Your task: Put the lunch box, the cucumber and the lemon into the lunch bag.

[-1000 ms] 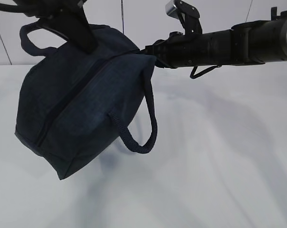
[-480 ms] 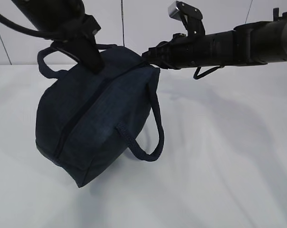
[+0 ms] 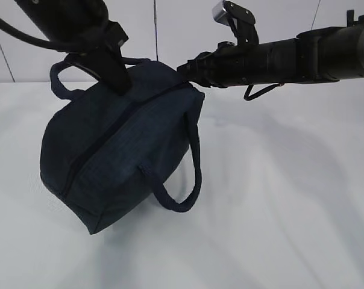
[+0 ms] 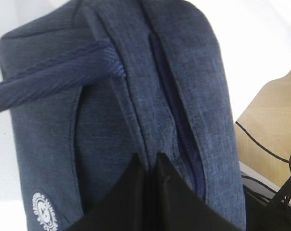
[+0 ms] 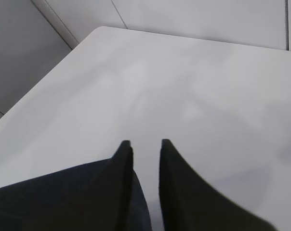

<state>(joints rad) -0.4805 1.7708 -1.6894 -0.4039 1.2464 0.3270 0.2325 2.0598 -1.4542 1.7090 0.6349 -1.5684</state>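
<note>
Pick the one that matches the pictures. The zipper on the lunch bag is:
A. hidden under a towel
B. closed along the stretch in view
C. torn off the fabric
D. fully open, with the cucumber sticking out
B: in the left wrist view the zipper runs shut between the fabric edges of the lunch bag, and nothing sticks out of it or covers it.

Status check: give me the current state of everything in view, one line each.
lunch bag: zipped shut, tilted, hanging above the table.
near handle: dangling loose.
far handle: sticking out behind the bag.
left claw: shut, pinching the bag's fabric beside the zipper.
right claw: fingers parted, nothing seen between the tips.
</note>
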